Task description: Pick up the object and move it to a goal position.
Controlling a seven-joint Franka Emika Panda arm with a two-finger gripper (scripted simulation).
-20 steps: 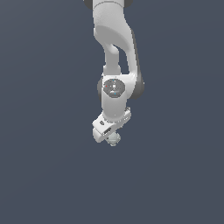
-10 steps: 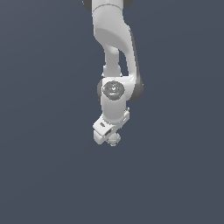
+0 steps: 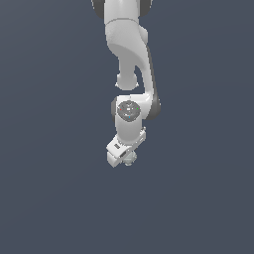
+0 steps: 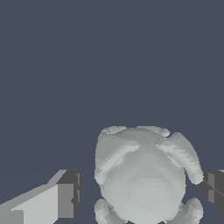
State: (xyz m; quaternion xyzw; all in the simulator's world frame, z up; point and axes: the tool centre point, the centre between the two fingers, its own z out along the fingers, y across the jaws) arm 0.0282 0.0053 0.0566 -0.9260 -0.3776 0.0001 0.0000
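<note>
The object [image 4: 144, 175] is a pale grey-white, bumpy, roundish lump, and in the wrist view it sits between my two fingers. One dark-padded finger [image 4: 65, 199] stands a small gap away from it. The other finger [image 4: 214, 188] is right at its opposite edge, and I cannot tell whether it touches. My gripper [image 4: 140, 194] is open around the object. In the exterior view the white arm reaches straight down, and the gripper [image 3: 125, 158] is low over the grey floor. Only a small part of the object [image 3: 130, 158] shows under the hand there.
The dark grey floor [image 3: 59, 198] spreads flat on every side of the arm. No other object, container or goal marker shows in either view.
The hand has sunk very slightly lower. The arm's upper links have also moved down in the exterior view.
</note>
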